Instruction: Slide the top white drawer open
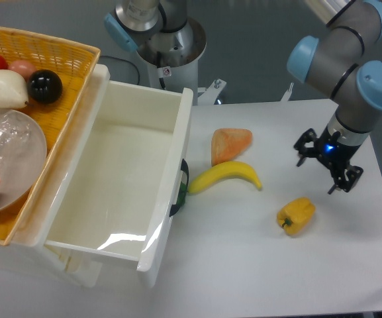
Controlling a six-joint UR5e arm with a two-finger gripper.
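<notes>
My gripper (325, 167) hangs over the right side of the table (243, 265) with its fingers spread and nothing between them, pointing down at bare tabletop just above and to the right of the yellow pepper (296, 215). From there the top white drawer (121, 192) lies well away to the left in the camera view, across the banana (224, 177) and the orange wedge (229, 144) that sit between us. The drawer already stands pulled far out of the cabinet, its empty tray fully exposed, so I judge the sliding as good as done. Its long axis runs alongside the cabinet from upper right to lower left, and the front panel faces my gripper edge-on; the black handle (180, 189) shows only as a dark curve on that front, just beside the banana's left tip. If I had to draw it further, I would need to travel left past the fruit and come onto that handle from the right, then pull straight away from the cabinet. A basket (58, 63) of fruit and a bowl rests on top of the cabinet, clear of the drawer's path
</notes>
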